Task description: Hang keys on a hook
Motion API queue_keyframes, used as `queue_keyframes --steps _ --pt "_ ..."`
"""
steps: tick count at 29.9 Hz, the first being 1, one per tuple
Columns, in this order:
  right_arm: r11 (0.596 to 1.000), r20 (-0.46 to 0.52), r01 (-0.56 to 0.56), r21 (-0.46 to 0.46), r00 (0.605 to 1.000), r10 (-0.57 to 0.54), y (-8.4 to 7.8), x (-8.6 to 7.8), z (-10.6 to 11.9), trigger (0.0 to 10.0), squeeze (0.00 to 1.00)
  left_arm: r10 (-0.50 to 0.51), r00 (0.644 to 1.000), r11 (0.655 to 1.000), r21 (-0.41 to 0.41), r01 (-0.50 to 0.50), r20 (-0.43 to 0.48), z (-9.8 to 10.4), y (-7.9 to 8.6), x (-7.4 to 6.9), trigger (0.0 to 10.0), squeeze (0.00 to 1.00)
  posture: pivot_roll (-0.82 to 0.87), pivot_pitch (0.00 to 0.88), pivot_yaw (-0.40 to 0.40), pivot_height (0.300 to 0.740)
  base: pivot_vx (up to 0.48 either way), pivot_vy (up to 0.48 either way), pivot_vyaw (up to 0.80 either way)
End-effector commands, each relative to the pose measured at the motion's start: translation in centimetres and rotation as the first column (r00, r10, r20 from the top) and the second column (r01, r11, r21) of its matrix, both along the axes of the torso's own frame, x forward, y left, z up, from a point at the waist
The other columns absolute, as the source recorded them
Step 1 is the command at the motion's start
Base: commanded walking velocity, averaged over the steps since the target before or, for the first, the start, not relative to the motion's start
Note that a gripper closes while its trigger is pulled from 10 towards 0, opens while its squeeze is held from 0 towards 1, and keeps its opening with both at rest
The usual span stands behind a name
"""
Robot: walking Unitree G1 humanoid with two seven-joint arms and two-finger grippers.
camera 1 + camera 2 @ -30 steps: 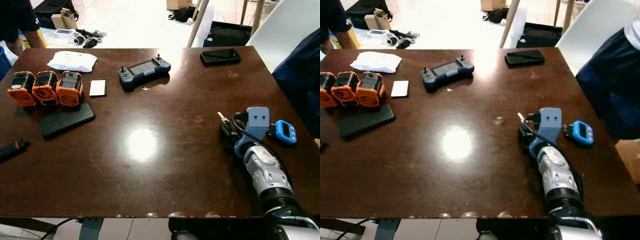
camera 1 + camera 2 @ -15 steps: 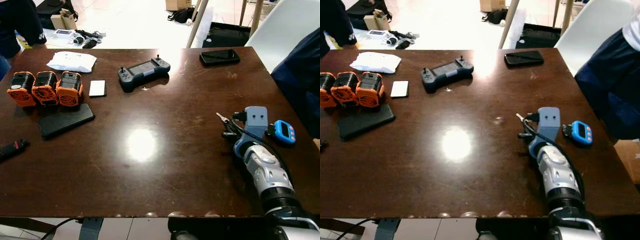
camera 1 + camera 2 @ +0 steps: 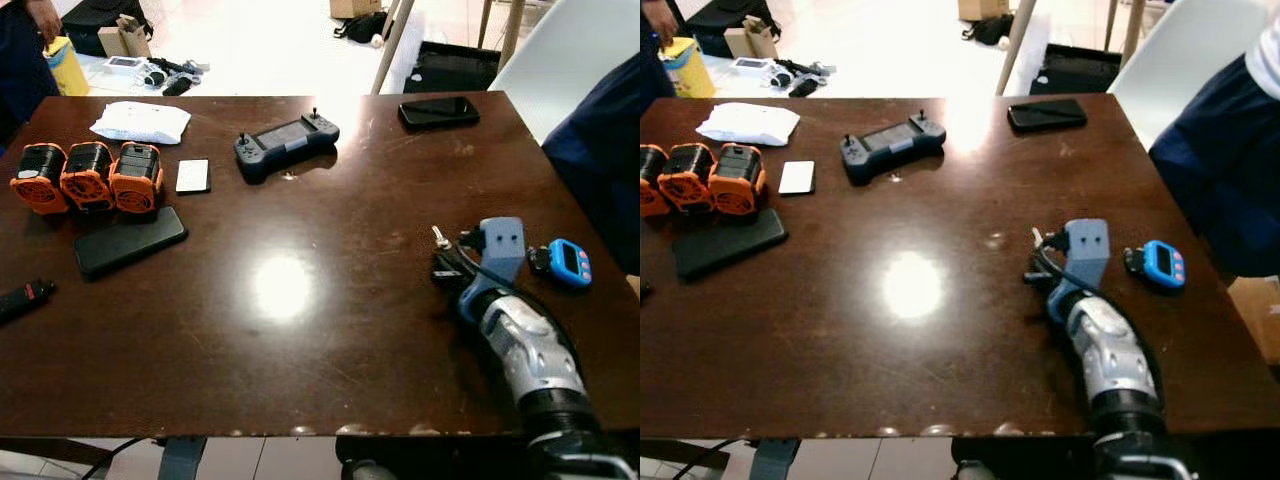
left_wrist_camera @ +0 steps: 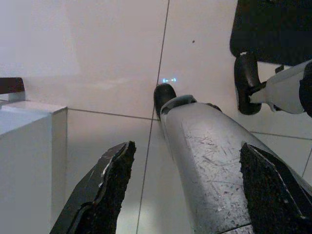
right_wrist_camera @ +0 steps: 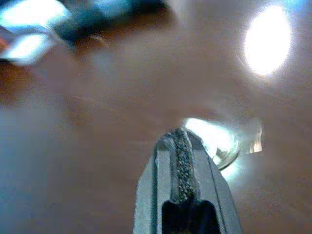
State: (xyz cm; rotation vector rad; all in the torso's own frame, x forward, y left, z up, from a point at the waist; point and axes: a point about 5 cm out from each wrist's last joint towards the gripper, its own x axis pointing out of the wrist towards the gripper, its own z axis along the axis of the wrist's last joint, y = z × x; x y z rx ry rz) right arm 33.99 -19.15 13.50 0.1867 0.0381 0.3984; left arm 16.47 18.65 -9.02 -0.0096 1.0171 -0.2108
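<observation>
Dark wooden table [image 3: 330, 330] fills the frame, and at lower right the right gripper [image 3: 443, 262], fingers pressed together, appears to pinch the keys [image 5: 222, 146] just off the surface, so pickup looks underway and hanging remains.

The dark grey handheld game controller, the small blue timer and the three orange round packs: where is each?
Dark grey handheld game controller [image 3: 286, 145], left eye view, its screen.
Small blue timer [image 3: 569, 263], left eye view, its face.
Three orange round packs [image 3: 88, 176], left eye view, the middle pack.
</observation>
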Motion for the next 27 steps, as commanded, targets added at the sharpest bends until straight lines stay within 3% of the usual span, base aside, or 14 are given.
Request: queue_keyframes --steps 1,4,10,12,22,27 --pt "0.997 0.077 -0.067 0.043 0.995 0.063 0.4 -0.2 1.4 0.0 0.0 0.016 0.998 1.0 0.002 -0.015 -0.061 -0.7 0.1 -1.6 10.0 0.0 -0.11 0.101 0.085 0.74 0.0 0.0 0.0" --pt "0.977 0.186 -0.186 0.106 0.969 0.164 1.3 -1.2 3.4 0.0 0.0 0.021 0.998 1.0 0.001 -0.021 -0.067 -0.7 0.0 -1.6 10.0 0.0 -0.11 0.097 0.085 0.74 0.0 0.0 0.0" --pt "0.966 0.219 -0.222 0.131 0.957 0.19 1.7 -1.4 4.0 0.0 0.0 0.011 0.997 1.0 0.009 -0.01 -0.072 -0.7 -0.1 -1.5 10.0 0.0 -0.12 0.104 0.079 0.74 0.0 0.0 0.0" --pt "0.944 0.25 -0.297 0.147 0.934 0.255 2.5 -1.9 4.5 0.0 0.0 0.006 0.998 1.0 0.01 -0.005 -0.07 -0.7 -0.2 -1.3 10.0 0.0 -0.12 0.093 0.079 0.74 0.0 0.0 0.0" --pt "0.916 0.25 -0.38 0.126 0.906 0.341 3.6 -2.6 4.4 0.0 0.0 0.006 0.998 1.0 0.016 -0.005 -0.069 -0.6 -0.2 -1.2 10.0 0.0 -0.12 0.087 0.074 0.74 0.0 0.0 0.0" --pt "0.89 0.19 -0.444 0.108 0.888 0.419 5.8 -3.0 3.1 0.0 0.0 -0.013 0.997 1.0 0.025 0.015 -0.082 -0.7 -0.4 -1.3 10.0 0.0 -0.12 0.081 0.075 0.74 -0.248 0.0 0.0"
